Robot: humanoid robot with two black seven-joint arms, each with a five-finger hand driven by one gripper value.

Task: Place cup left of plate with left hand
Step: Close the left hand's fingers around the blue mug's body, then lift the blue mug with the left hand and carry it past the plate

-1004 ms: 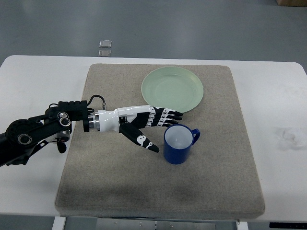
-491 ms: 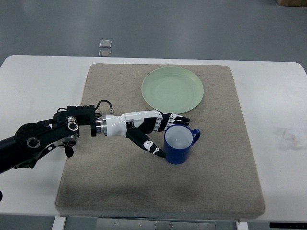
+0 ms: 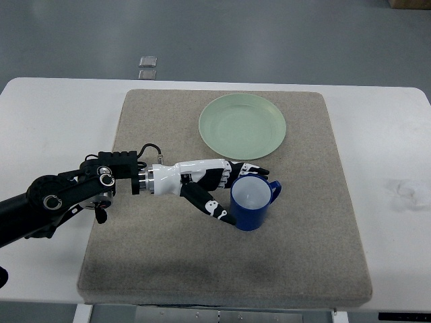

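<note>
– Where is the blue cup (image 3: 251,202)?
– On the mat (image 3: 168,256), just below the green plate (image 3: 242,125)
– And the left hand (image 3: 219,185)?
– Spread open beside the cup, thumb low, fingers by its rim

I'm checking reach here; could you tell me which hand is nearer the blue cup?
Left. The left hand is right beside the cup, on its left side. The right hand isn't in view.
</note>
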